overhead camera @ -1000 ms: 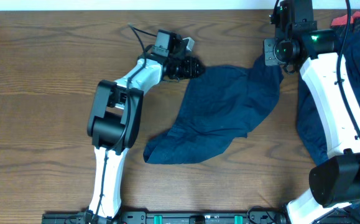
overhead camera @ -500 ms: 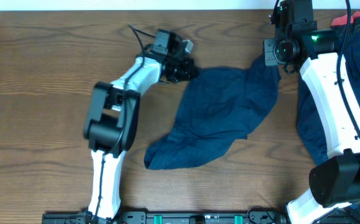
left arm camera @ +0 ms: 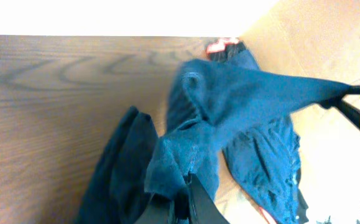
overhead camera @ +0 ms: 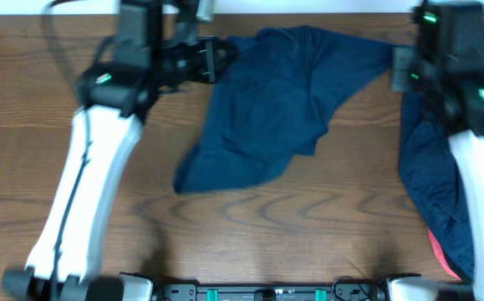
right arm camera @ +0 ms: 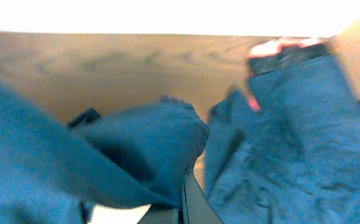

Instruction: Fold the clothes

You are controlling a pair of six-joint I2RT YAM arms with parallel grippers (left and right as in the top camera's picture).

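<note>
We see the left claw (overhead camera: pixel 214 60) clamped on the garment (overhead camera: pixel 275 100) at its ten o'clock corner, the right claw (overhead camera: pixel 399 65) clamped on its two o'clock corner. The garment stretches between them at the table's (overhead camera: pixel 308 242) twelve o'clock, one end trailing toward seven. Another navy pile (overhead camera: pixel 425 167) lies at three

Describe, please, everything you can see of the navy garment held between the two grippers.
The navy garment is soft, matte, wrinkled fabric. The left gripper and right gripper are each shut on an upper corner, spreading its top edge. The rest drapes down, one leg trailing lower-left above the wooden table.
</note>
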